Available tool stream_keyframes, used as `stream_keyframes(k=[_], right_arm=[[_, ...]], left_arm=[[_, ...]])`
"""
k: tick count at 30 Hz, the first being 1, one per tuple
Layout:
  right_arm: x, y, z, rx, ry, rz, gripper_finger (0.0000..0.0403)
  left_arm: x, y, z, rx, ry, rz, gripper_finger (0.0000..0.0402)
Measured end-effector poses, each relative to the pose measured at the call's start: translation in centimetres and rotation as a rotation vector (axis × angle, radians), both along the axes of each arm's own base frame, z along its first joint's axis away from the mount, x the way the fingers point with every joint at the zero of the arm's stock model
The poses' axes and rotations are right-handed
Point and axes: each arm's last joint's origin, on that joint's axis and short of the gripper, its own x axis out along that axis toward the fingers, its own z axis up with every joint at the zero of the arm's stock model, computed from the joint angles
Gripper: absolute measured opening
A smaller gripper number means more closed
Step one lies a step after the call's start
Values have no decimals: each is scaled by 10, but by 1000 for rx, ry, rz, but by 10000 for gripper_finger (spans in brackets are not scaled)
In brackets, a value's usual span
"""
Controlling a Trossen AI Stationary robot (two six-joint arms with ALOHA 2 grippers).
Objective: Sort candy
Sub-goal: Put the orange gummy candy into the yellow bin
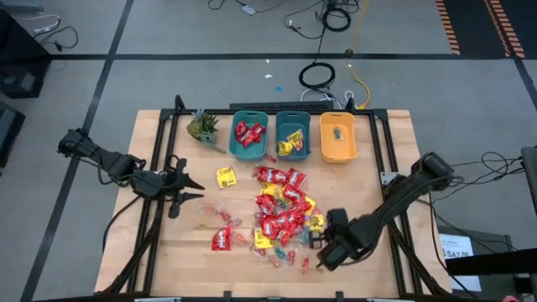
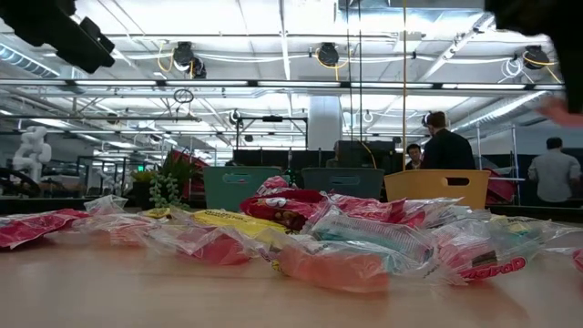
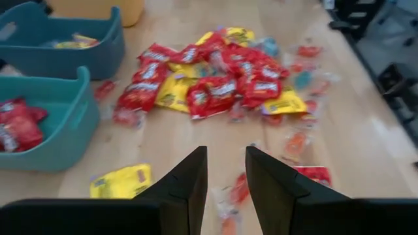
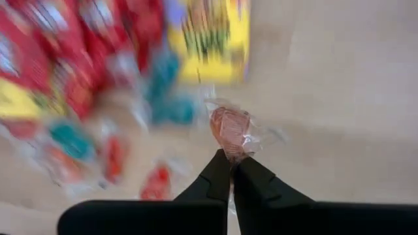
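Note:
The candy [image 1: 281,210] lies in a loose heap on the wooden table, red and yellow packets mixed with small twist-wrapped pieces; the low view shows the candy heap [image 2: 301,228] spread across the tabletop. My right gripper [image 4: 230,160] hovers at the heap's near right edge [image 1: 325,250], shut on one pink twist-wrapped piece [image 4: 231,129]. My left gripper [image 3: 226,171] is held open above the table to the left of the heap [image 1: 189,189], with nothing between its fingers. My right gripper pinches the pink piece between its two fingers by the end of its clear wrapper [image 4: 230,151]. The fingers come from above and point down. The piece sticks out beyond the fingertips, lifted clear of the table.
At the far side stand a teal bin [image 1: 249,134] with red packets, a second teal bin [image 1: 293,134] with yellow packets and an orange bin [image 1: 338,136]. A small green plant [image 1: 203,126] stands left of them. A yellow packet [image 1: 226,177] and a red one [image 1: 221,239] lie apart. People stand in the room behind.

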Motion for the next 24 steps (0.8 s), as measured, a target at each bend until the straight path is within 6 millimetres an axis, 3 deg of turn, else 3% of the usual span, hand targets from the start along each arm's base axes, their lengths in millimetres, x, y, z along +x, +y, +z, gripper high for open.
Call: stream_keyframes(k=[6, 14, 24], right_arm=[[-14, -51, 42, -157, -34, -14, 0], [-30, -132, 80, -305, 18, 14, 0], [-49, -225, 104, -399, 94, 51, 0]], left_arm=[[-1, 5, 1, 10, -12, 27, 114], [-2, 20, 9, 26, -141, 18, 114], [8, 38, -24, -46, -142, 81, 114]])
